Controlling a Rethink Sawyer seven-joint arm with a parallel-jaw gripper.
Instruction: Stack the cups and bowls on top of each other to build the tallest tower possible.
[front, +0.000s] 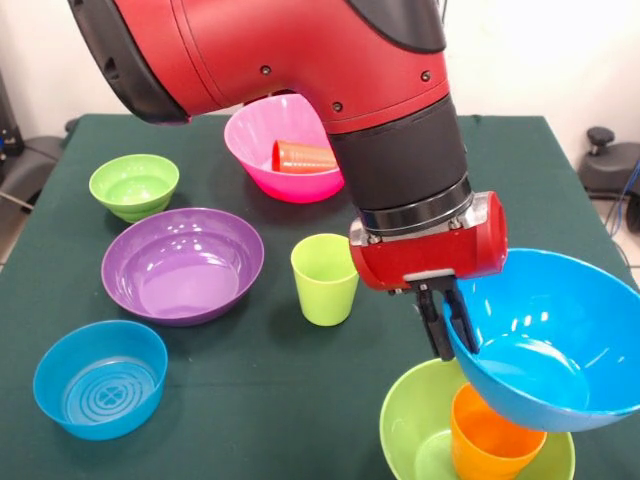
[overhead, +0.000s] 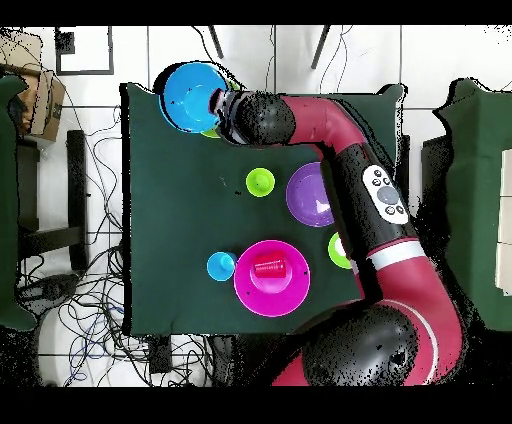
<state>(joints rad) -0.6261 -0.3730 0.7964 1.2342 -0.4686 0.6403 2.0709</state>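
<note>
At the table's near edge, toward its near corner, the tower (front: 500, 420) has two pieces: a large lime green bowl (front: 415, 435) at the bottom and an orange cup (front: 490, 440) standing in it; a large blue bowl (front: 550, 340) is held tilted in the air above the cup. The gripper (front: 447, 322) has its jaws nearly closed, pinching that blue bowl's rim.

Left to stack, judging by the table: the small blue bowl (front: 100, 380), purple bowl (front: 183, 265), lime green cup (front: 324, 278), small lime green bowl (front: 134, 186), and at the far edge the pink bowl (front: 270, 150) with a red cup (front: 302, 157) lying inside. No writing is legible anywhere.
</note>
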